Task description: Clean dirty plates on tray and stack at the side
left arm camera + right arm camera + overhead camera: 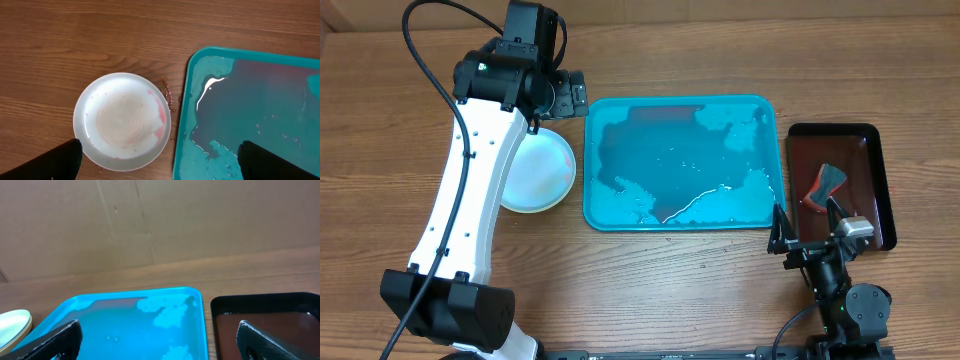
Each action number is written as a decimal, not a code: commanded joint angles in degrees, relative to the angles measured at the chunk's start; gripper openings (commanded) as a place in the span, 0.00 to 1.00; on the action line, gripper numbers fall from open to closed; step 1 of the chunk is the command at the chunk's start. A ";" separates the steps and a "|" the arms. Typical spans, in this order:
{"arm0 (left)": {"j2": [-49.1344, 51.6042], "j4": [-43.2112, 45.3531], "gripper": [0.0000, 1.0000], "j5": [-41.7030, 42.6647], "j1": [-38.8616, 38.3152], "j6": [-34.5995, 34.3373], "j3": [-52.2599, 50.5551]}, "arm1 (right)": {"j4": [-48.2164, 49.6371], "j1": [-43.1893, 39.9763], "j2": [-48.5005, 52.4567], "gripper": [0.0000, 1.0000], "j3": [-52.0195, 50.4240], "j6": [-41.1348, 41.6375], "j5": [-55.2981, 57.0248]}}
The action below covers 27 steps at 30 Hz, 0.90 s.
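Note:
The plates [538,170] sit in a stack on the table just left of the turquoise tray [685,215]. The top plate [122,120] is white with faint red smears near its right rim. A yellow-green rim shows beneath it in the right wrist view [15,322]. The tray [240,75] holds only water and foam. My left gripper [576,96] is open and empty, hovering above the stack and the tray's left edge [160,162]. My right gripper [807,222] is open and empty near the tray's front right corner [157,340].
A dark brown-black tray [875,180] with liquid stands right of the turquoise tray [125,325] and holds a red-and-grey scrubber [825,185]. It also shows in the right wrist view [260,320]. Small red drops [170,100] lie on the wood between plate and tray. A cardboard wall stands behind.

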 commanded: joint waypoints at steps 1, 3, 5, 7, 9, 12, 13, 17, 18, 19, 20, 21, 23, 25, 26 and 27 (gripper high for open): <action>-0.55 0.04 1.00 -0.76 -0.07 -0.83 1.22 | 0.28 -0.07 -0.63 1.00 -0.61 -0.04 -0.11; -0.55 0.04 1.00 -0.76 -0.07 -0.83 1.22 | 0.28 -0.07 -0.63 1.00 -0.61 -0.04 -0.11; -0.55 0.04 1.00 -0.76 -0.07 -0.83 1.22 | 0.28 -0.07 -0.63 1.00 -0.61 -0.04 -0.11; -0.55 0.04 1.00 -0.76 -0.07 -0.83 1.22 | 0.28 -0.07 -0.63 1.00 -0.61 -0.04 -0.11; -0.55 0.04 1.00 -0.76 -0.07 -0.83 1.22 | 0.28 -0.07 -0.63 1.00 -0.61 -0.04 -0.11; -0.55 0.04 0.99 -0.76 -0.07 -0.83 1.22 | 0.28 -0.07 -0.63 1.00 -0.61 -0.04 -0.11; -0.55 0.04 1.00 -0.76 -0.07 -0.83 1.22 | 0.28 -0.07 -0.63 1.00 -0.61 -0.04 -0.11; -0.55 -1.46 0.99 -0.76 -0.07 -0.81 1.22 | 0.28 -0.07 -0.63 1.00 -0.61 -0.04 -0.11; -0.55 -1.38 1.00 -0.83 -0.02 -0.79 1.22 | 0.28 -0.07 -0.63 1.00 -0.61 -0.04 -0.11; -0.59 -1.42 1.00 -0.79 0.02 -0.81 1.22 | 0.28 -0.07 -0.63 1.00 -0.61 -0.04 -0.11; -0.85 -1.44 1.00 -0.79 0.00 -0.79 1.22 | 0.28 -0.07 -0.63 1.00 -0.61 -0.04 -0.11; -1.03 -1.40 1.00 -0.92 0.00 -0.74 1.22 | 0.28 -0.07 -0.63 1.00 -0.61 -0.04 -0.11; -1.79 -0.52 1.00 -2.25 0.02 -0.81 1.22 | 0.28 -0.07 -0.63 1.00 -0.61 -0.04 -0.11; -2.99 2.25 1.00 -3.43 0.02 -0.04 1.20 | 0.28 -0.07 -0.63 1.00 -0.61 -0.04 -0.11; -3.63 3.58 1.00 -3.87 0.02 0.39 1.16 | 0.28 -0.07 -0.63 1.00 -0.61 -0.04 -0.11; -4.37 5.20 1.00 -3.87 0.02 1.44 1.16 | 0.28 -0.07 -0.63 1.00 -0.61 -0.04 -0.11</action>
